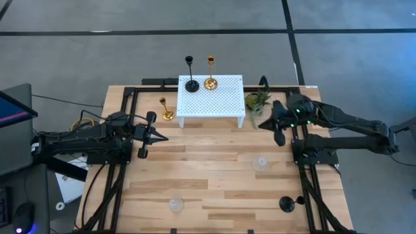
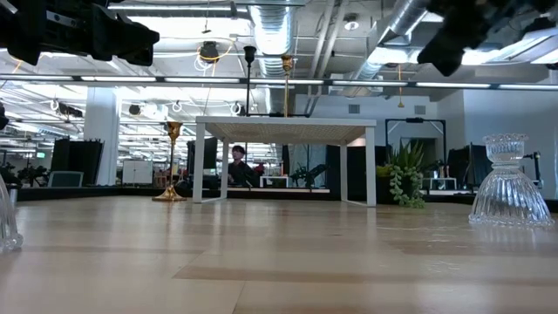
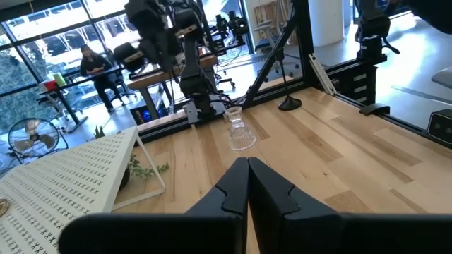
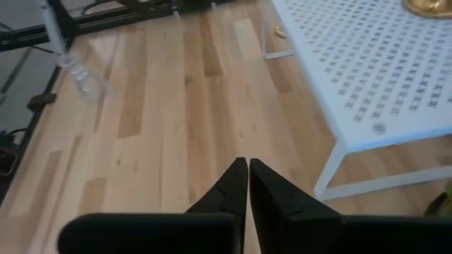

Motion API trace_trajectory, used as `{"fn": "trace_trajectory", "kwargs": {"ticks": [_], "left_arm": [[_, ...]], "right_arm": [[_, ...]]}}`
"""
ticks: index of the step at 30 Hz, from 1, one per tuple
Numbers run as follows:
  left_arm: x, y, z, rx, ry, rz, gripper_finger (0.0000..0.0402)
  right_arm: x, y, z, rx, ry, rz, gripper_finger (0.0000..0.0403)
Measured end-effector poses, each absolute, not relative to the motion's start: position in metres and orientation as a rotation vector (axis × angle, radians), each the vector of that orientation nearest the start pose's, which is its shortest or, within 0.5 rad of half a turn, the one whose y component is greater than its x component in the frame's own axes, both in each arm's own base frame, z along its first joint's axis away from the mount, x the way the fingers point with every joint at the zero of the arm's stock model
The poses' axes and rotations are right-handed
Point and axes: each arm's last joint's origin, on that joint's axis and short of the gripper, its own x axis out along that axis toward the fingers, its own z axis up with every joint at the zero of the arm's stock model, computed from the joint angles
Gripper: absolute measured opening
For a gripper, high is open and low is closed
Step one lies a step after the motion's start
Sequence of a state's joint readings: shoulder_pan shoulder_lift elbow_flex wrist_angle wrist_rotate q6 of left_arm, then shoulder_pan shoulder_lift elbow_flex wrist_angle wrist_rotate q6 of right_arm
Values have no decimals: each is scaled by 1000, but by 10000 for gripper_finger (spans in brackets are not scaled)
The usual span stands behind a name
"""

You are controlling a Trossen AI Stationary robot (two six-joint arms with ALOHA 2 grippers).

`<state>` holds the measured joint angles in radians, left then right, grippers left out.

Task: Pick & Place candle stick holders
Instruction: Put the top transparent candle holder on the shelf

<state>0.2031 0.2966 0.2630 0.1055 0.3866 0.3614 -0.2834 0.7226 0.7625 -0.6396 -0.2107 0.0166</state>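
Six holders are out on the pale plank table point(image 1: 208, 175). A matte black one point(image 1: 192, 83) and a shiny gold one point(image 1: 210, 82) stand side by side on the white perforated stand point(image 1: 211, 97), thin stems rising from round bases. A second gold holder point(image 1: 167, 114) sits on the wood just left of the stand. A clear glass one point(image 1: 260, 163) is right of centre, another glass one point(image 1: 175, 205) near the front edge, and a second black one point(image 1: 288, 203) at the front right. The low view brings out the ribbed, bell-shaped glass point(image 2: 507, 185) that barely registers from above. A small green plant point(image 1: 257, 101) sits beside the stand's right end.

The left gripper point(image 1: 159, 137) hovers left of centre, pinched closed on nothing, as its wrist view shows point(image 3: 247, 173). The right gripper point(image 1: 262, 123) hangs by the plant, fingers together and empty point(image 4: 247, 169). Between them lies bare wood; black rails frame the table's sides.
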Motion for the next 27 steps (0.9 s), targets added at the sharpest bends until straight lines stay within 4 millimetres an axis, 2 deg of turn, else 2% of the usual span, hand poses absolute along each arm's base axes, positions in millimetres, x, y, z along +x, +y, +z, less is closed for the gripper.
{"fn": "trace_trajectory", "kwargs": {"ticks": [5,10,18,24,27], "left_arm": [[109,11,239,378,-100,-169,5],[109,11,239,377,-97,-170,9],[110,12,237,368,-82,-173,6],[117,13,233,353,-33,-181,6],[120,14,231,348,-15,-184,7]], "right_arm": [[122,-22,287,157,537,-27,2],[115,-13,278,190,537,18,1],[118,-1,278,170,551,143,1],[131,2,277,146,553,173,2],[137,3,271,195,622,173,1]]}}
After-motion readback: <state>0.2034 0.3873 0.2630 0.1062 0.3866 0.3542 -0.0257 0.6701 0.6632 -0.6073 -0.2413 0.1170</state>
